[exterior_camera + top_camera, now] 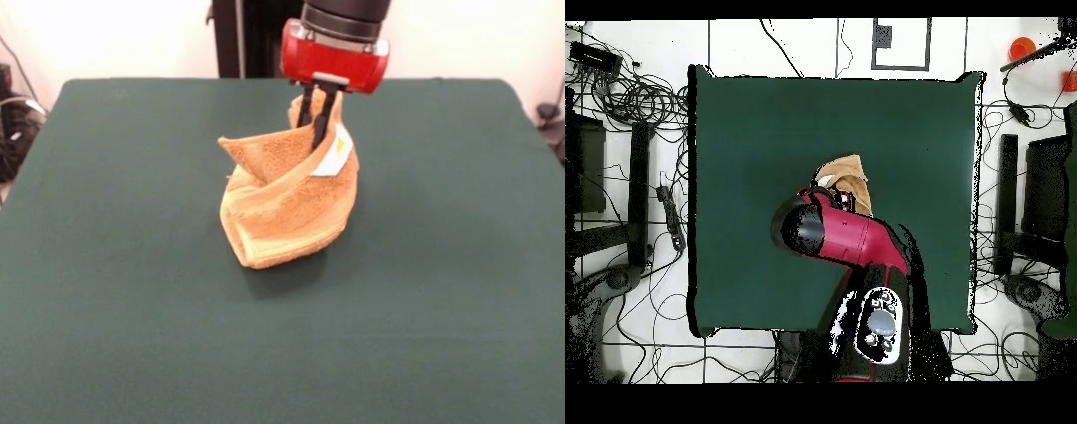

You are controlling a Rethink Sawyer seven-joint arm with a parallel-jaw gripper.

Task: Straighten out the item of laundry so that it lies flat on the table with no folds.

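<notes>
Black-fingered red gripper point(316, 124) pinched shut on golden-tan terry towel point(287, 208) near white label point(335, 152); cloth hangs limp, light. Better hold: a border corner.

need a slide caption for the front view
Sawyer's hand grips the golden-tan towel near its white label, holding it bunched and twisted above the green table.

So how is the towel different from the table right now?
The towel is golden-tan and small; the table is dark green and far bigger. The towel is bunched and twisted, pulled up by the gripper, whose jaws are shut on its top edge; the table lies flat. The towel has a white label; the table is plain. Both look soft.
</notes>
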